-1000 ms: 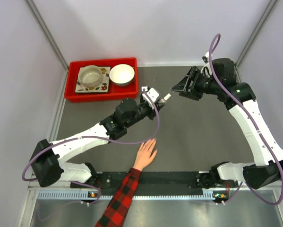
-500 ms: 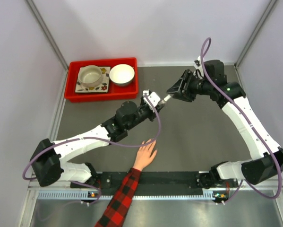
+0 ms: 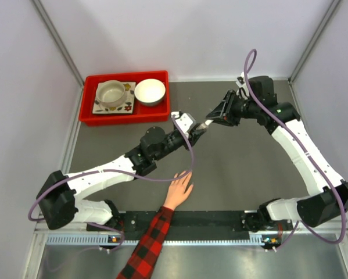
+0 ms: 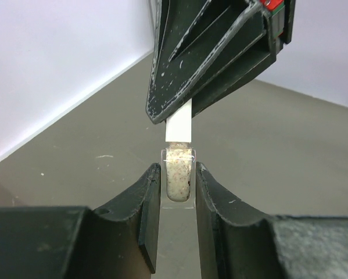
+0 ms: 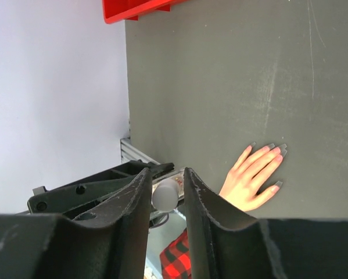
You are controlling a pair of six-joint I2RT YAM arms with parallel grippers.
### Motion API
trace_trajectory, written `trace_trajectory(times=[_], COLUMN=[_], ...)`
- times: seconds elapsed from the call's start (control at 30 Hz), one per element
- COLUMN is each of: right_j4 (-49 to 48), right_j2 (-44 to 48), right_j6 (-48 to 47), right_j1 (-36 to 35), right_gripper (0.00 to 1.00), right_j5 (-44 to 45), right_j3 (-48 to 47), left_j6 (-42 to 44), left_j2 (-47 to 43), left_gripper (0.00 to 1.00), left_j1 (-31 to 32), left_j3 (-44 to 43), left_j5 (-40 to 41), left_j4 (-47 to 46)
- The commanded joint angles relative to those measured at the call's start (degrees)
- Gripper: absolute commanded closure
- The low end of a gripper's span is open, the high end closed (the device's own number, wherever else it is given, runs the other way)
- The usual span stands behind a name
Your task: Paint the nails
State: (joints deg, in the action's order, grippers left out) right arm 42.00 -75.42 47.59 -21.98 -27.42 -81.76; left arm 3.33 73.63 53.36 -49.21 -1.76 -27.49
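Left gripper squeezes a small clear glittery bottle; right gripper pinches its white cap, toward the counter's far edge.

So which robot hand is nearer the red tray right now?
Left. The left hand sits just off the red tray's near right corner, gripping a small bottle. The right hand is farther right, beyond that bottle.

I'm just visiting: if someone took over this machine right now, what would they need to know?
The left gripper has its jaws shut on the small bottle, held off the table. The right gripper has its jaws shut on the white cap, which is on the bottle. The hand lies flat on the table, fingers spread, nails far from both.
Done: bottle lifted, cap gripped.
Left: uncap, paint the nails.
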Motion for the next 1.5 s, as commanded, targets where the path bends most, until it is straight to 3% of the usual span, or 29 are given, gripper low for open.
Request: trace_trajectory(times=[0.0,0.13,0.27,0.47,0.67,0.8,0.93,1.0,1.17,1.3,1.47], right_j4=[-0.78,-0.16,-0.25,-1.91,-9.62,-16.85,-22.91,-26.08,-21.79,-17.93,-14.58], right_j2=[2.55,3.52,3.96,4.84,5.63,9.67,13.45,14.5,14.42,14.25,14.16], right_j6=[-0.31,-0.4,-0.66,-4.08,-14.53,-19.02,-21.05,-21.31,-24.48,-24.83,-24.13], right_j1=[-0.7,-0.61,-0.61,-0.7,-0.79,-0.7,-0.61,-0.7,-0.7,-0.7,-0.7], right_gripper=[0.71,0.77,1.0,1.0,1.0,1.0,1.0,1.0,1.0,1.0,1.0], right_j5=[-0.71,-0.79,-1.59,-2.81,-11.76,-19.31,-25.92,-28.55,-27.08,-21.91,-18.99], right_j3=[-1.65,-2.09,-2.09,-2.36,-2.01,0.63,1.34,1.07,-4.2,-5.87,-7.36], left_j6=[-1.93,-2.45,-6.22,-15.43,-31.5,-47.95,-60.97,-70.62,-91.73,-88.87,-74.28], left_j2=[-2.17,-2.34,-2.7,-3.58,-4.89,-4.9,-0.6,3.17,10.56,9.0,3.56], left_gripper=[1.0,1.0,1.0,1.0,1.0,1.0,1.0,1.0,1.0,1.0,1.0], left_j1=[0.25,0.25,0.16,-1.94,-8.95,-16.09,-17.86,-17.77,-17.77,-17.42,-17.5], left_j3=[1.05,1.22,1.14,0.17,0.16,4.11,1.94,-0.17,-4.14,-4.23,-3.26], left_j5=[-1.32,-0.7,0.27,-3.5,-21.51,-34.25,-45.49,-47.54,-48.79,-49.57,-50.97], left_j4=[-6.62,-6.79,-7.06,-6.09,-7.83,-19.86,-30.33,-40.55,-57.39,-54.27,-38.01])
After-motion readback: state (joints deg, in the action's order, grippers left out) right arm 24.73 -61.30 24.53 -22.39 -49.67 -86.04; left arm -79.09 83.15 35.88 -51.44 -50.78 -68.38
